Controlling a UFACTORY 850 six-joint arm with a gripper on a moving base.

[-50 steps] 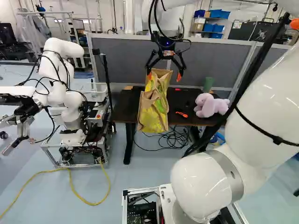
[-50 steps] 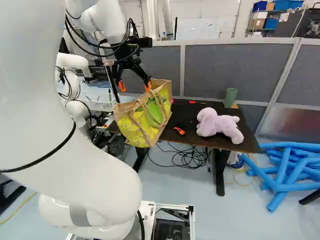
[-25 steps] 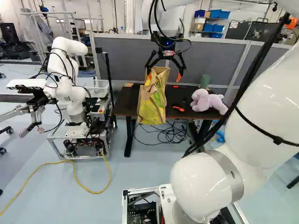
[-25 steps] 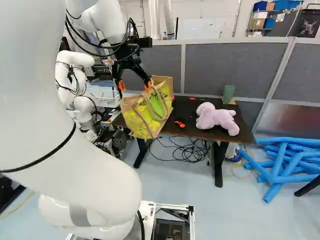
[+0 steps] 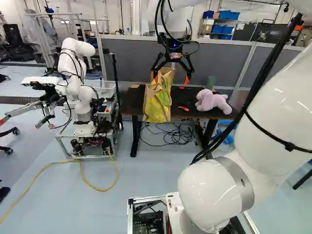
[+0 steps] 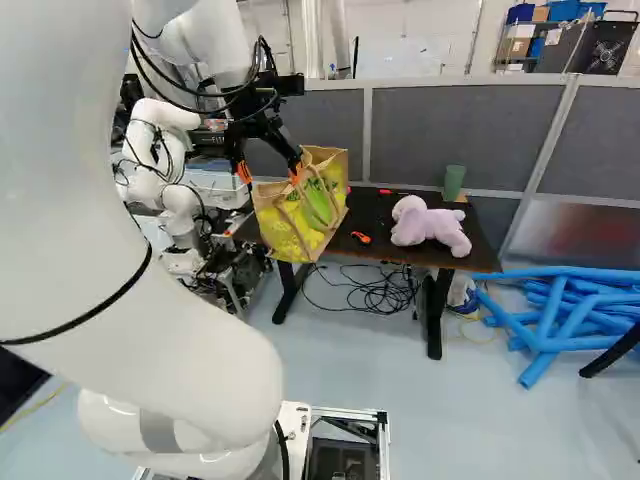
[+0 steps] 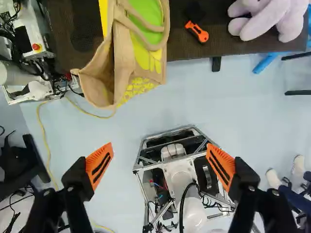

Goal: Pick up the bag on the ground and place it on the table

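Dark brown rectangular table [image 5: 133, 103] and the tan-and-yellow bag [image 5: 156, 105] on it, ahead of the spread, empty orange-padded fingers [image 7: 99, 165] of the black gripper [image 7: 159, 144], recede as the base [image 7: 171, 171] backs away, so placing looks done.

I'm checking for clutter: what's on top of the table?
On the table are the bag, overhanging its near edge, a purple stuffed toy, an orange tool, a small red item and a green cylinder. Anything beneath the bag is covered and can't be seen.
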